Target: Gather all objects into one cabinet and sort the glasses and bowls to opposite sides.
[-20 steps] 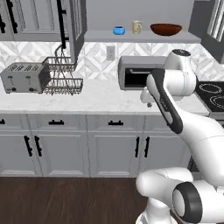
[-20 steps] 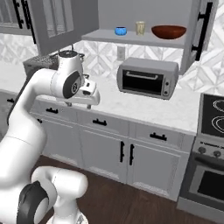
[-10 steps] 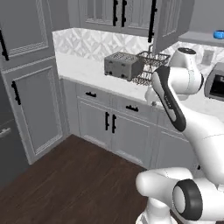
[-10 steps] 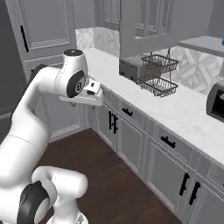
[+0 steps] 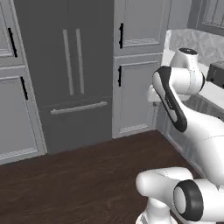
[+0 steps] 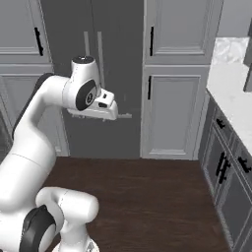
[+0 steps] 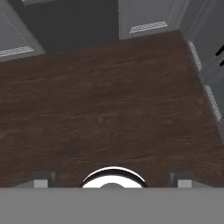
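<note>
Your arm was folded up and tucked close to its base, the sort of compact carry pose that suits driving rather than reaching, and nothing was held in it. The pincer (image 7: 112, 181) pointed down at the floor (image 7: 109, 100), its two small dark tips wide apart at the bottom of the hand view with only a round white-and-black part of your own body between them, so it was open and empty. That floor was dark brown wood with a long streaky grain. Ahead stood a tall dark grey refrigerator (image 5: 72, 74), flat and matte, with two slim upright handles and one horizontal bar handle lower down. Just to its right were pale grey framed cupboard doors (image 6: 177, 115) with short black bar handles. At the far right edge ran a light speckled tabletop (image 6: 231, 93) over more grey drawers. The cups, the bowl and the wall cabinet meant to receive them were not in sight from here, so you were probably turned away from them.
</note>
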